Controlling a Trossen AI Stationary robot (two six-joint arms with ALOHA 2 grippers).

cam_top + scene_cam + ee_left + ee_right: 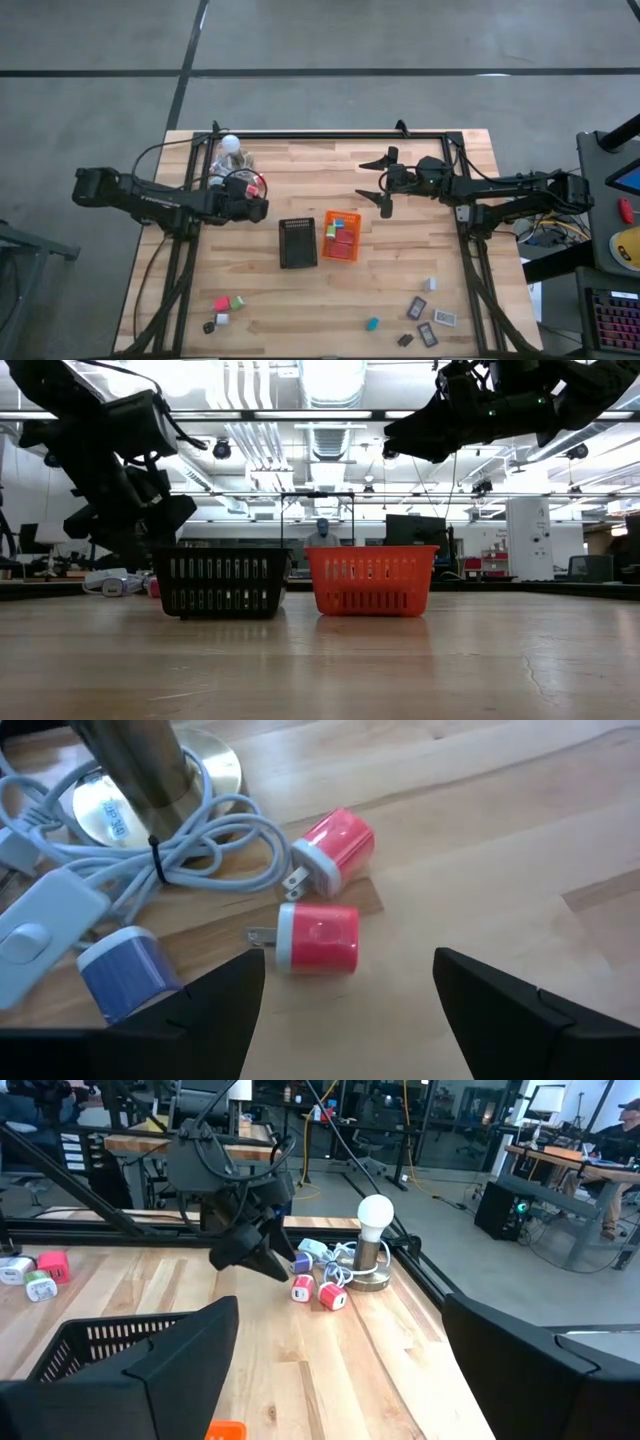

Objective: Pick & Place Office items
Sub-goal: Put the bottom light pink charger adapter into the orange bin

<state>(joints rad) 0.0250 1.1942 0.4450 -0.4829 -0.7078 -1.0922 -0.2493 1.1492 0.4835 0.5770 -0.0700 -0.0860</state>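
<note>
My left gripper (345,1010) is open near the table's far left, its fingers standing on either side of a red plug block (320,935) without touching it. A second red block (335,840) and a blue one (125,970) lie on the wood beside it. In the high view this gripper (256,196) is next to the red blocks (262,185). My right gripper (385,186) is open and raised over the far middle of the table. The orange tray (342,250) holds several small blocks. More small pieces lie near left (222,303) and near right (430,322).
A white ball lamp (231,145) with coiled grey cable (190,850) stands just beyond the red blocks. The black tray (297,243) sits left of the orange one at mid-table. Bare wood lies between the trays and the near edge. A black frame rail (330,135) borders the far side.
</note>
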